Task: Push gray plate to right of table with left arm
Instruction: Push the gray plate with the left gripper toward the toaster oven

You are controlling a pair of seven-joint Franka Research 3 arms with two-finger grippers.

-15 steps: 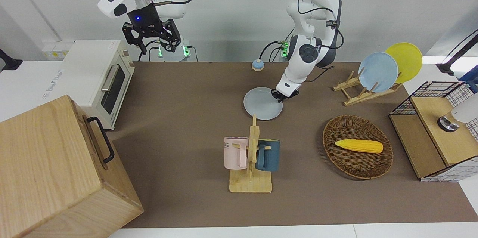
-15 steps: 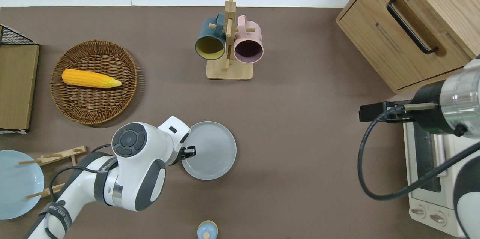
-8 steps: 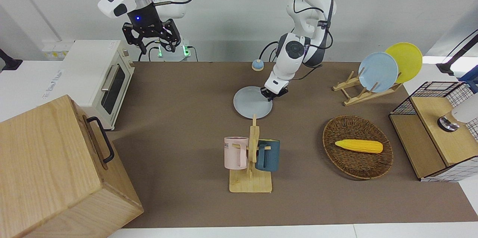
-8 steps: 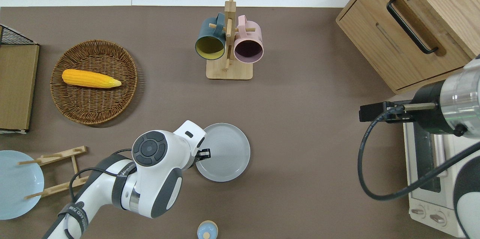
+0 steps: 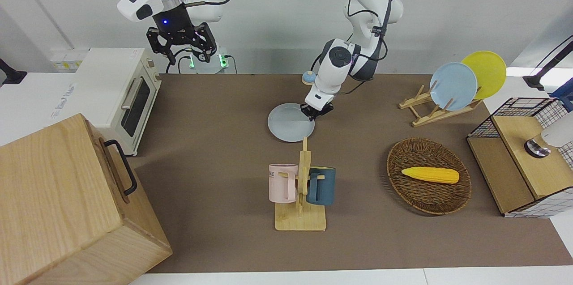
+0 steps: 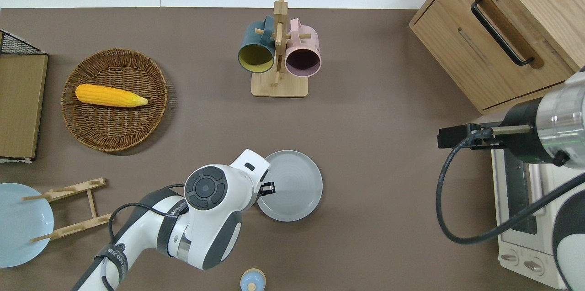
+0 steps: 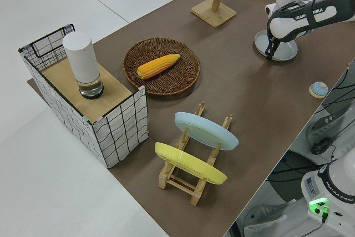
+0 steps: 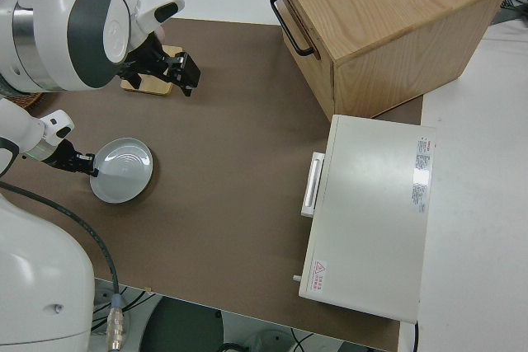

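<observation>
Overhead view: sweeping across from the left arm's end of the long brown table [image 6: 374, 113] with white edges.
Wire crate: black mesh basket [image 5: 523, 115] with a wooden shelf at the table's end, a white cylinder [image 7: 82, 62] standing on it.
Basket: round woven wicker basket [image 6: 114, 99], a yellow corn cob [image 6: 109, 96] lying in it.
Plate stand: wooden rack [image 5: 436, 108] holding a sky-blue plate [image 5: 453, 86] and a yellow plate [image 5: 485, 74] on edge.
Left gripper: black two-finger left gripper [image 6: 268, 187] on the white left arm [image 6: 201, 218], low at the plate's rim on the side toward the left arm's end; how far its fingers are apart, I cannot tell.
Plate: pale gray plate [image 6: 295, 186], round, flat on the table about mid-length.
Mug rack: wooden mug tree [image 6: 279, 53] with a teal mug [image 6: 256, 53] and a pink mug [image 6: 302, 55], farther from the robots than the plate, apart from it.
Small item: blue-and-tan knob [image 6: 252, 280] by the robots' edge.
Right end: oak cabinet [image 6: 498, 30] with a black handle, white toaster oven [image 8: 371, 212] beside it.
Right gripper: black right gripper [image 5: 181, 43], parked, fingers spread, nothing held.
</observation>
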